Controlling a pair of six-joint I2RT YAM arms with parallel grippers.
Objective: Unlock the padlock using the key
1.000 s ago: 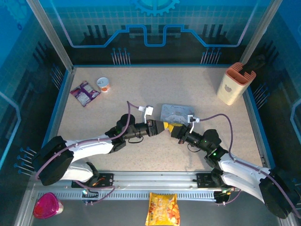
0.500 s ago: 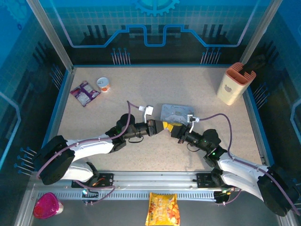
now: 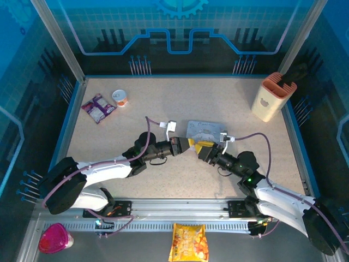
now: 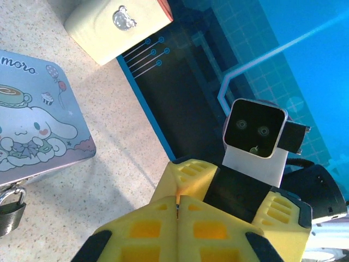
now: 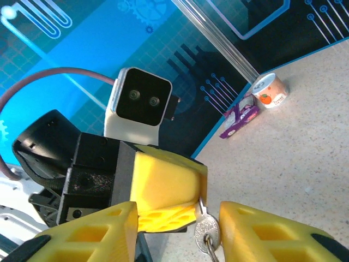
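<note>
At tin box (image 4: 32,109) edge, padlock (image 4: 10,215) hangs; box seemingly closed.

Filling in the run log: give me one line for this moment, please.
left claw: shut on key | right claw: open, flanking key | padlock: hanging at tin box

yellow fingers (image 4: 143,229), blackish padlock (image 4: 10,212), pale blue cartoon-printed tin (image 4: 38,143), silvery key (image 5: 206,230)

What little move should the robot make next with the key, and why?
Probably the right gripper should back straight away from the key. Its jaws stand open on either side of the key's round head, while the left gripper is shut on the other end and seems to hold it alone. Once clear, the left gripper could carry it to the padlock on the tin box.
</note>
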